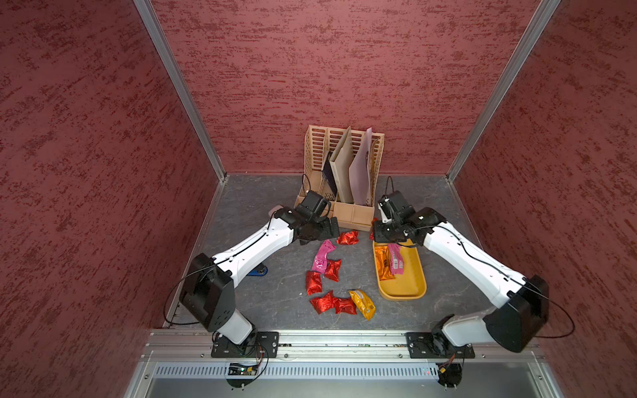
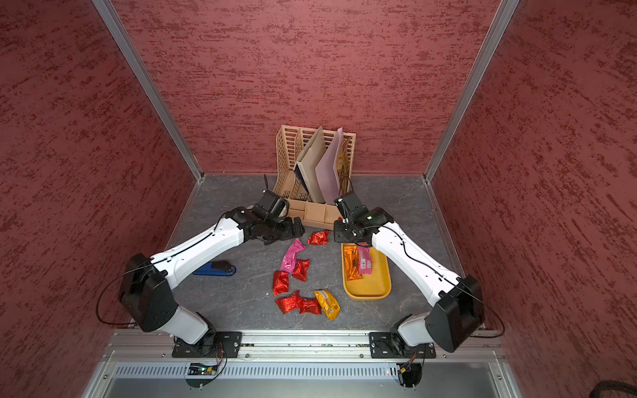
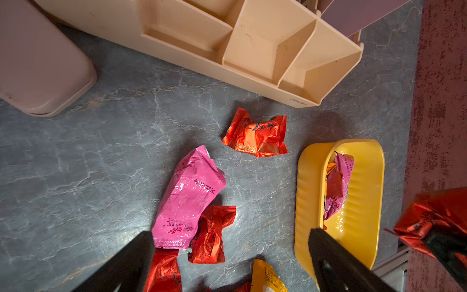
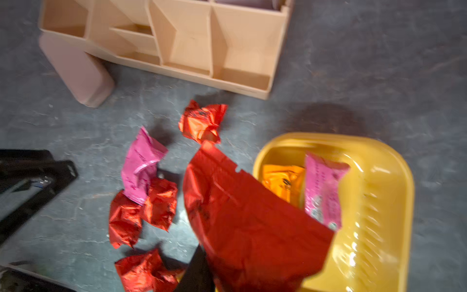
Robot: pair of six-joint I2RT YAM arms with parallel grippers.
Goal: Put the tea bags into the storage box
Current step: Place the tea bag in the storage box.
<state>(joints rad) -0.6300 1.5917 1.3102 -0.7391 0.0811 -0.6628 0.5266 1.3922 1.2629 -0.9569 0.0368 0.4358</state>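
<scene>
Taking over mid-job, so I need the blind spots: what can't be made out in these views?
Right gripper grip: top views, hidden beneath its own wrist; right wrist view, blurred and covered by the held red tea bag.
Blue tool: top views, partly under the left arm.
Pink case: left wrist view, cut by the edge; top views, mostly behind the left arm.
Storage box far end: top views, under the right arm.

We count ten tea bags (image 1: 332, 270): six red, two pink, two orange-gold. One storage box (image 1: 403, 287) at three o'clock, one file organiser (image 1: 355, 215) at twelve o'clock, one pink case (image 3: 38, 63).
</scene>
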